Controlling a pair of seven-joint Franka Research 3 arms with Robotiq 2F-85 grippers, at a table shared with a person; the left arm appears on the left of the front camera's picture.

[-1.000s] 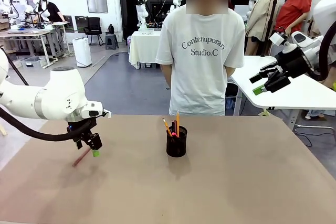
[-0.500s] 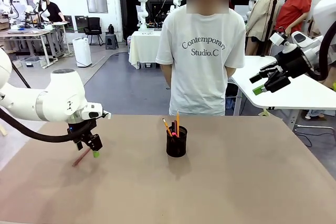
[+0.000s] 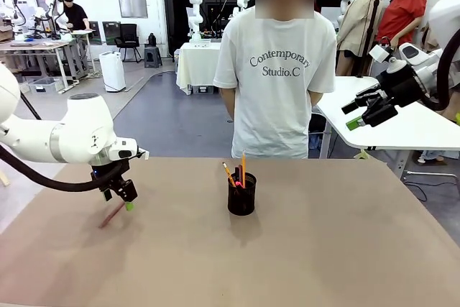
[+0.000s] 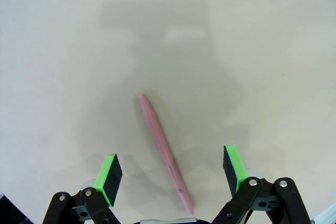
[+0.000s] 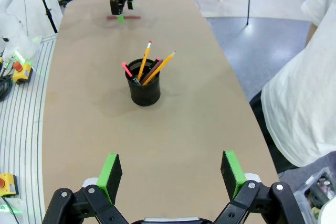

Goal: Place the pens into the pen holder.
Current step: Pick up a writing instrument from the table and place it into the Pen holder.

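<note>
Slightly leftward my left gripper (image 3: 126, 202) has drifted, low over the table (image 3: 323, 249); its fingers are spread wide to either side of the reddish-brown pencil (image 4: 160, 145), which lies flat between the pads, touching neither; my right gripper (image 3: 361, 115) hangs high off to the right, likewise spread and empty; the pen holder (image 3: 241, 195) stands mid-table, well apart from that pencil, with the other pens (image 5: 144, 59) leaning inside it.

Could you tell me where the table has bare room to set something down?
The right half of the table, right of the pen holder, is bare, as is the near strip in front of it. The left side is crowded: the left gripper hovers open over a pencil.
</note>
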